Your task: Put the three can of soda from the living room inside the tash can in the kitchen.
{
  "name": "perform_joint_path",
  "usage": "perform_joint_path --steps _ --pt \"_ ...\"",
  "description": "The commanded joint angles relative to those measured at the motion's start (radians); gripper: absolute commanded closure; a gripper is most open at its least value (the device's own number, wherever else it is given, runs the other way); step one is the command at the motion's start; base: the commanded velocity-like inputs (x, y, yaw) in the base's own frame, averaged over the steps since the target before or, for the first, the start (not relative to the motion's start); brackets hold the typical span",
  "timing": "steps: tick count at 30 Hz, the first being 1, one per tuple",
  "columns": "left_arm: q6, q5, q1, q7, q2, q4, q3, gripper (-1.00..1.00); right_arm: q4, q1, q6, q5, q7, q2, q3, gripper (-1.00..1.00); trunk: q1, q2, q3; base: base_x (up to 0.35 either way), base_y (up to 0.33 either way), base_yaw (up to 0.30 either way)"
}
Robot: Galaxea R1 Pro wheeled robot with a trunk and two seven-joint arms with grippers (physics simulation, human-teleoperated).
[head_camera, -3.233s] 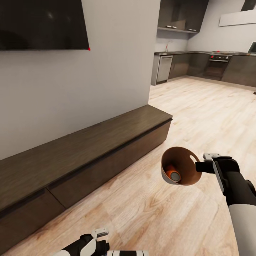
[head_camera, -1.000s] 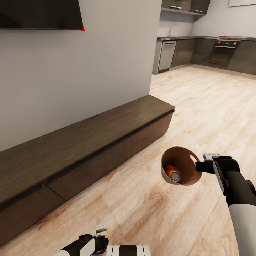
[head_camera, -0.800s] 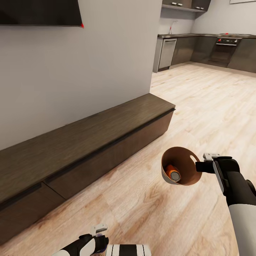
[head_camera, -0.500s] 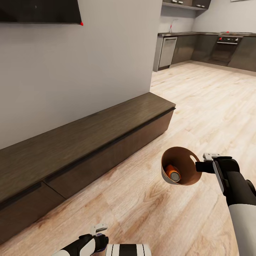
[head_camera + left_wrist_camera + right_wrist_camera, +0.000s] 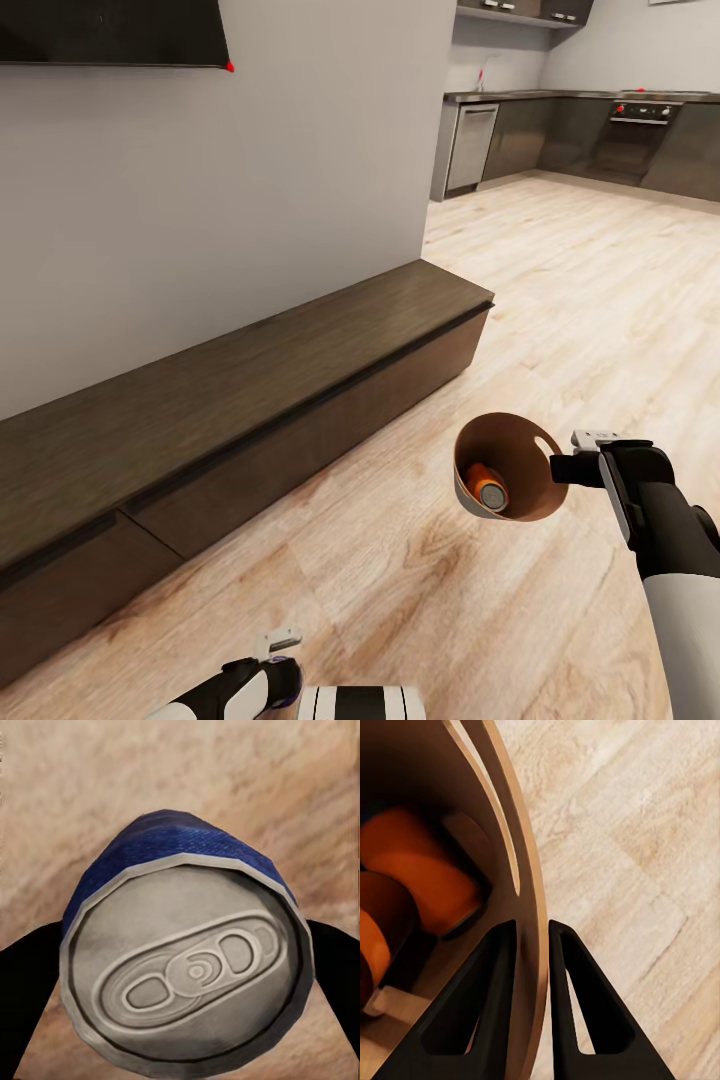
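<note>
While the right gripper (image 5: 531, 945) pinches the rim of the tapered wood-lined bin (image 5: 520, 480) holding two orange cans (image 5: 427, 877), and the left gripper (image 5: 180, 967) clasps the dark blue can (image 5: 184, 967), transit is judged not yet underway; next, carriage onward to the dark grey kitchen (image 5: 590, 140).

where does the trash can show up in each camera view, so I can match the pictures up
Head view: trash can, lower right, tilted, mouth toward the camera, rim pinched by the right gripper.
Right wrist view: its wall runs between the two fingers, inside at one side.
Left wrist view: not there.
Shared landmark: orange can inside.
</note>
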Motion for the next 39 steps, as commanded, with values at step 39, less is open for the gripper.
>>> perform_joint_path --steps 39 --pt "-0.065 -0.016 0.000 -0.034 0.006 -0.010 -0.001 1.00 0.010 0.000 0.001 -0.012 0.000 0.005 0.007 1.00 -0.013 0.006 0.108 0.000 0.000 0.000"
